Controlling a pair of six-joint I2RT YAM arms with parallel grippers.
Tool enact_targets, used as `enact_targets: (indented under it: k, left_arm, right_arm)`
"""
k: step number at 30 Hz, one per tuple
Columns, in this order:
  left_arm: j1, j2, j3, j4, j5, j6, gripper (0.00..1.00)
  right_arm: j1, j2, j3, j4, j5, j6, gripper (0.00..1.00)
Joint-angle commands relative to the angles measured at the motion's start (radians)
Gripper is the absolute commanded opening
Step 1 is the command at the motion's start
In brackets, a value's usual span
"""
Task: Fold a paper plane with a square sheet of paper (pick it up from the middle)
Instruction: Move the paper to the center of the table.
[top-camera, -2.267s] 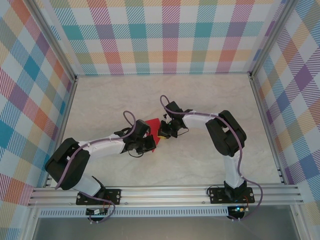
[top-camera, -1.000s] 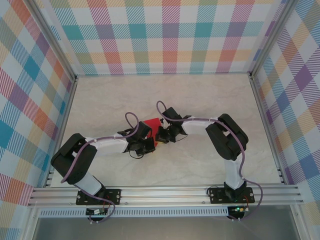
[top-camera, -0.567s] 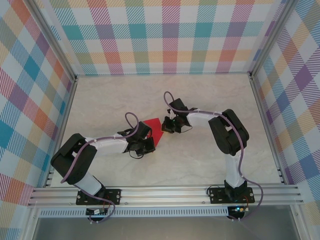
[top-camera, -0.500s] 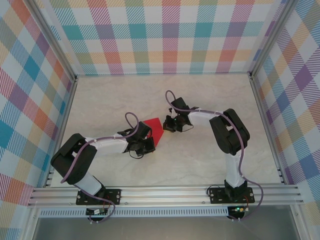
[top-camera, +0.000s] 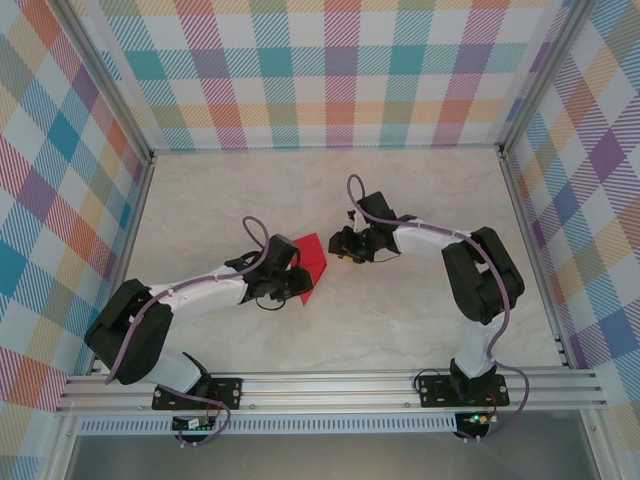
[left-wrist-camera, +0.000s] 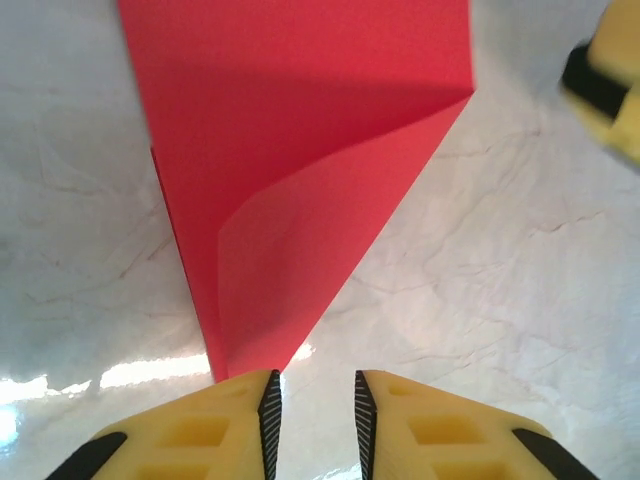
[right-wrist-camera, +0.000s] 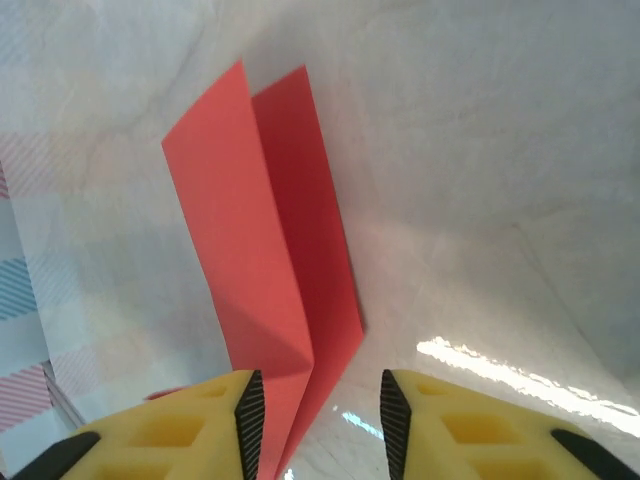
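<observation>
Near middle of table: red paper, folded into pointed shape, lying between both arms. One flap curling slightly up along long crease. Close behind paper's point, left gripper hovering, fingers standing slightly apart, pinching nothing. On opposite side, right gripper hanging low beside paper's edge, fingers likewise spread, gripping nothing. Plaid walls enclosing table on three sides.

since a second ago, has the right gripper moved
Yes. The right gripper has pulled off the red paper, shifting right and toward the back wall.
</observation>
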Motion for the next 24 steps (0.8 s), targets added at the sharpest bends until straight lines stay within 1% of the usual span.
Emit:
enact_targets:
  k: [1, 11, 18, 24]
  left_arm:
    - [0.032, 0.0, 0.018, 0.005, -0.04, 0.003, 0.31]
    - [0.086, 0.032, 0.005, 0.024, -0.043, -0.005, 0.33]
    - [0.107, 0.045, -0.006, 0.024, -0.042, -0.007, 0.33]
    - [0.125, 0.058, -0.013, 0.028, -0.035, -0.004, 0.33]
  right_arm:
    - [0.019, -0.016, -0.037, 0.048, -0.073, 0.019, 0.41]
    - [0.046, 0.07, 0.016, 0.055, -0.143, 0.015, 0.42]
    - [0.065, 0.128, 0.073, 0.053, -0.233, -0.034, 0.43]
    - [0.083, 0.158, 0.108, 0.049, -0.262, -0.069, 0.42]
